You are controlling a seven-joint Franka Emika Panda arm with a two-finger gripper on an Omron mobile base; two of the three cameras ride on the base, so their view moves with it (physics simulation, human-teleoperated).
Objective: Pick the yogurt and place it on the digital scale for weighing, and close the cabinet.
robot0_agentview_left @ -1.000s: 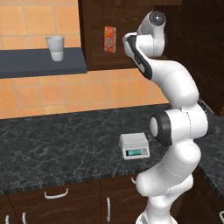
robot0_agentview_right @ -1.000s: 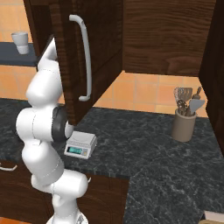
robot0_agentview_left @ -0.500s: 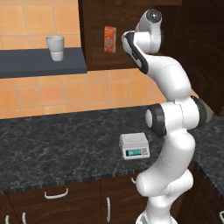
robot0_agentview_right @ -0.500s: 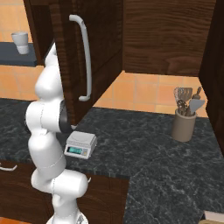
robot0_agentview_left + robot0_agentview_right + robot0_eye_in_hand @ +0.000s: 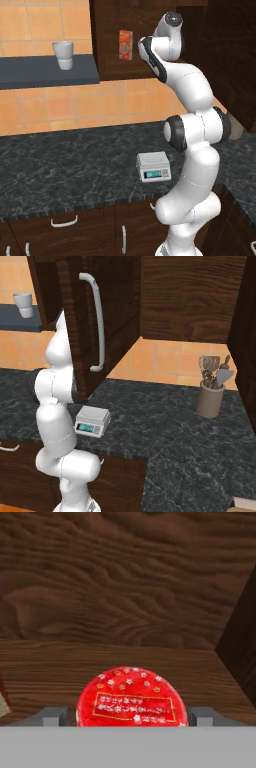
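Yogurt [image 5: 132, 698] sits on cabinet [image 5: 112, 301] shelf dead btwn my gripper [image 5: 128, 716] fingertips, one each side, jaws spread w/ no visible contact yet, so just squeeze inward.

Orange tiled wall [image 5: 75, 105], black marble counter [image 5: 65, 165]

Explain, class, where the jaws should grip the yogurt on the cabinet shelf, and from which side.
Grip the yogurt across its round sides, coming in level from the cabinet's open front. It stands upright on the shelf, with wood behind it and one finger already at each flank.
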